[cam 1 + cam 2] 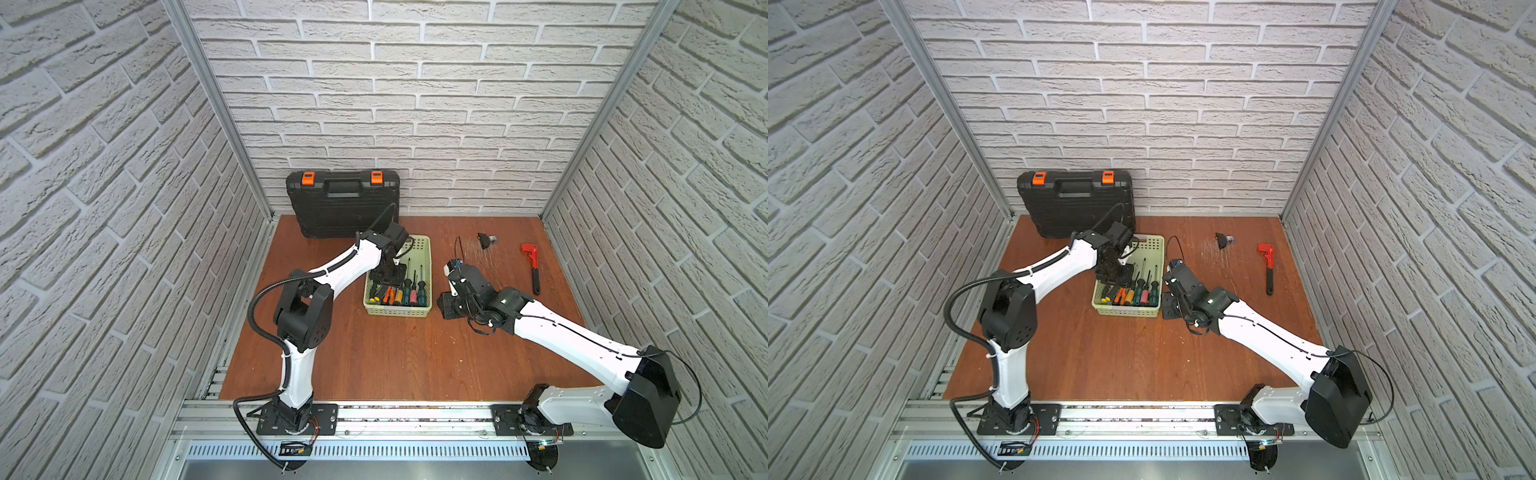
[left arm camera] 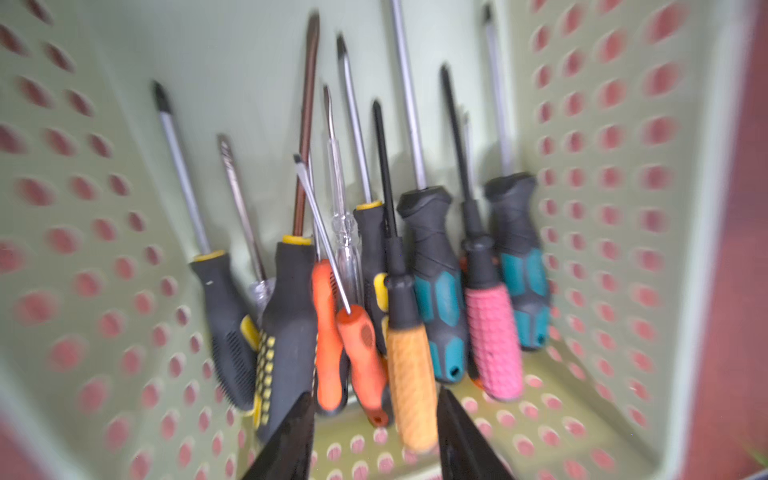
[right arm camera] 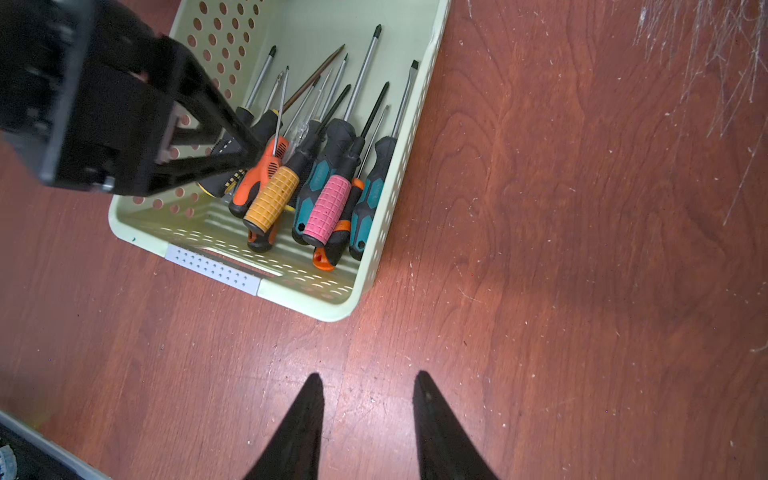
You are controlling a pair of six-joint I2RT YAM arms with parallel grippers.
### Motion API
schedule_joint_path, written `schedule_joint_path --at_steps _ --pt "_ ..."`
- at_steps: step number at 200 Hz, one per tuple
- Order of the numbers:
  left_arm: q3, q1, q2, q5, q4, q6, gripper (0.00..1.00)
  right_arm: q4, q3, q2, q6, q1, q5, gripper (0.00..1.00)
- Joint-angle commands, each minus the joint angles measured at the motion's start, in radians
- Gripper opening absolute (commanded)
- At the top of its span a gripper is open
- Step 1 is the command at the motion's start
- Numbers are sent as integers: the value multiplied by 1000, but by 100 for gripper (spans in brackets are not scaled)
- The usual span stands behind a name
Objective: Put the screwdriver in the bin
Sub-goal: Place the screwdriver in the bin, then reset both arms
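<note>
The pale green bin point(image 1: 419, 309) point(image 3: 332, 311) stands mid-table and holds several screwdrivers, handles toward its near end. A screwdriver with a yellow-orange knurled handle and black shaft point(image 2: 411, 374) point(image 3: 272, 197) lies on top of the pile. My left gripper point(image 2: 376, 395) point(image 1: 386, 286) reaches down inside the bin just over the handles. Its jaws stand apart, open, and the yellow-orange handle lies loose between them. My right gripper point(image 3: 368, 376) point(image 1: 449, 309) hovers open over bare wood just right of the bin, nothing between its fingers.
A black toolcase with orange latches point(image 1: 343, 203) leans on the back wall behind the bin. A red pipe wrench point(image 1: 532, 266) and a small black part point(image 1: 485, 240) lie at the back right. Brick-patterned walls close in three sides.
</note>
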Motion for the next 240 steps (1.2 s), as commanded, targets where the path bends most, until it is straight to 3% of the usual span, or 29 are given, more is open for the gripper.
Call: schedule_joint_path --at_steps 1,37,56,68,81,83,92,96,124,143,159,184,203,240 --pt "-25 3 -136 -9 -31 -16 52 -22 23 -26 -25 -2 36 38" --pt "-181 29 -343 -23 35 -58 58 -82 58 -55 -68 -4 101 40" --pt "-302 56 -463 -40 130 -79 65 -85 74 -85 -103 -7 157 48" --pt "-365 86 -522 -42 188 -69 73 -78 86 -96 -136 -13 203 53" --pt "-425 134 -571 -59 245 -34 91 -64 101 -108 -179 -19 251 57" --pt "-433 143 -576 -63 252 -29 91 -61 103 -110 -185 -19 258 60" --pt "-467 193 -598 -83 282 -24 93 -54 114 -116 -213 -22 296 95" --pt "-482 218 -606 -81 296 -21 94 -47 117 -119 -227 -24 320 99" --pt "-591 367 -639 -108 413 -11 98 87 65 -160 -339 -74 481 100" --pt "-659 408 -640 -231 487 55 98 401 -118 -257 -522 -118 543 100" --pt "-789 414 -680 -336 667 156 98 640 -276 -306 -673 -160 565 99" --pt "-993 457 -706 -334 979 327 98 524 -289 -299 -620 -268 500 99" --pt "-1029 539 -663 -336 1021 286 98 684 -417 -314 -626 -340 382 99" --pt "-1162 646 -582 -222 1320 289 98 952 -558 -201 -566 -467 276 99"
